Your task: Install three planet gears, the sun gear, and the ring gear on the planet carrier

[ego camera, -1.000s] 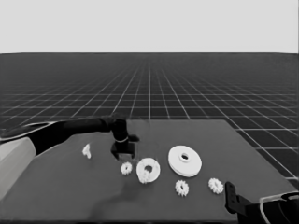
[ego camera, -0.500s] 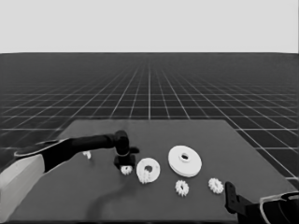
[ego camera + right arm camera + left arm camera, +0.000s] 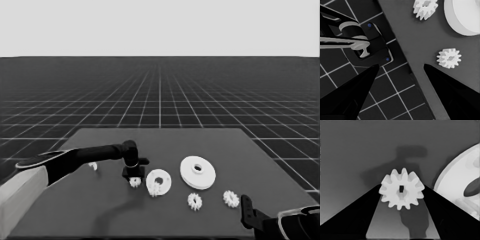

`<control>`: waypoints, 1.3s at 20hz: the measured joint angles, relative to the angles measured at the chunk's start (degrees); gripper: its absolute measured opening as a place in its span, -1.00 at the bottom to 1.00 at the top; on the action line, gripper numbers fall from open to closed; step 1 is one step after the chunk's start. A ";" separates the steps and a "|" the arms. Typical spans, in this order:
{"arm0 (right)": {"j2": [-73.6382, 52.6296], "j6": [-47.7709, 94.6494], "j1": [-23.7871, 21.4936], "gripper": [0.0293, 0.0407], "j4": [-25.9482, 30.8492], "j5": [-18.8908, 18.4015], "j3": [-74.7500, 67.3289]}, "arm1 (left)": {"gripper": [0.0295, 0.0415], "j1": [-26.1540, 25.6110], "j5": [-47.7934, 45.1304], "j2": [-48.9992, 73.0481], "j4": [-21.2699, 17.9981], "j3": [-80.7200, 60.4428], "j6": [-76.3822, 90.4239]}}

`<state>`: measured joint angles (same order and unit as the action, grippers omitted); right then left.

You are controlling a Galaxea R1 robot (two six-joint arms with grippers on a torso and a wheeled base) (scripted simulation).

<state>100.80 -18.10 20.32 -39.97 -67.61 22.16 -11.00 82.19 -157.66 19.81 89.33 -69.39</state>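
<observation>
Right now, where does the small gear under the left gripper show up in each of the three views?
Head view: the gear lies on the table under the left gripper, just left of the smaller round part.
Left wrist view: the gear sits mid-picture between the two black fingers.
Right wrist view: not in it; the two gears there are others.
Shared landmark: the smaller round part, beside the gear in both views.

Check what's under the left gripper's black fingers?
A small white toothed gear lies on the dark table between the left gripper's open fingers, beside the smaller round part. Finger contact can't be seen.
</observation>
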 joint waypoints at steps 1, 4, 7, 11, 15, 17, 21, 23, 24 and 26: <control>0.00 0.00 0.00 0.61 0.00 0.00 0.00 | -0.72 -0.01 0.00 0.00 0.00 0.00 0.00; 0.00 0.00 0.00 0.61 0.00 0.00 0.00 | -0.71 0.01 -0.01 -0.01 0.00 -0.01 0.00; 0.00 0.00 0.00 0.61 0.00 0.00 0.00 | -0.71 8.86 4.30 2.38 -7.97 -7.38 -3.90; 0.00 0.00 0.00 0.61 0.00 0.00 0.00 | -0.72 11.13 4.89 2.53 -10.14 -7.95 -4.23; 0.00 0.00 0.00 0.61 0.00 0.00 0.00 | -0.71 11.74 5.01 -3.74 -10.85 -0.40 -3.66; 0.00 0.00 0.00 0.61 0.00 0.00 0.00 | -0.71 12.13 4.72 -11.42 -11.31 8.76 -1.41; 0.00 0.00 0.00 0.61 0.00 0.00 0.00 | -0.72 12.21 4.47 -15.00 -11.54 14.25 0.48; 0.00 0.00 0.00 0.61 0.00 0.00 0.00 | -0.72 12.21 4.45 -15.30 -11.56 14.80 0.68; 0.00 0.00 0.00 0.61 0.00 0.00 0.00 | -0.72 12.21 4.44 -15.37 -11.57 14.92 0.73; 0.00 0.00 0.00 0.61 0.00 0.00 0.00 | -0.72 6.78 2.01 -16.56 -6.67 18.61 2.78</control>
<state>100.80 -18.10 20.32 -39.97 -67.61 22.16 -4.23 84.20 -174.22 13.15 107.93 -66.61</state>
